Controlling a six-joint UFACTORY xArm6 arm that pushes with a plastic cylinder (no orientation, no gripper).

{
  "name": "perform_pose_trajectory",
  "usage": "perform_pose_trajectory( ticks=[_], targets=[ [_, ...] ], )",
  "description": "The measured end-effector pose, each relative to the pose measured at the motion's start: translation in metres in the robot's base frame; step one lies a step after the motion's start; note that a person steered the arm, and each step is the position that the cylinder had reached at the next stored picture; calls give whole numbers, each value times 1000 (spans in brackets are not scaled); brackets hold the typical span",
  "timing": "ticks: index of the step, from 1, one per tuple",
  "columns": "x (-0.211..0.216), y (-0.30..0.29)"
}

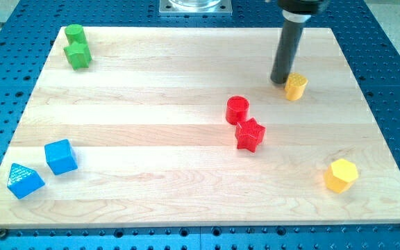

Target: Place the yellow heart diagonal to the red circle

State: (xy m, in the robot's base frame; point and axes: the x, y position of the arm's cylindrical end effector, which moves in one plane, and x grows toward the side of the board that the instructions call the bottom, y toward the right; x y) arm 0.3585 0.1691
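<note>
— What does your claw hold?
— You have no claw here, only a dark rod; my tip (279, 81) touches the yellow heart block (296, 87) on its left.
— And the heart?
— On the wooden tabletop (158, 90), up-right of the red circle block (237, 109).

no readable text, labels, numbers

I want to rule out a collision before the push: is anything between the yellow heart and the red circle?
Nothing visible is. My tip sits against the yellow heart on its left side. The board between the heart and the red circle is bare; the red star lies below the circle.
</note>
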Motion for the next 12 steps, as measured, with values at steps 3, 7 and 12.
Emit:
perform_pose_trajectory(
  ticks=[3, 7, 12],
  targets=[
    [66, 16],
    [128, 44],
    [157, -7]
  ],
)
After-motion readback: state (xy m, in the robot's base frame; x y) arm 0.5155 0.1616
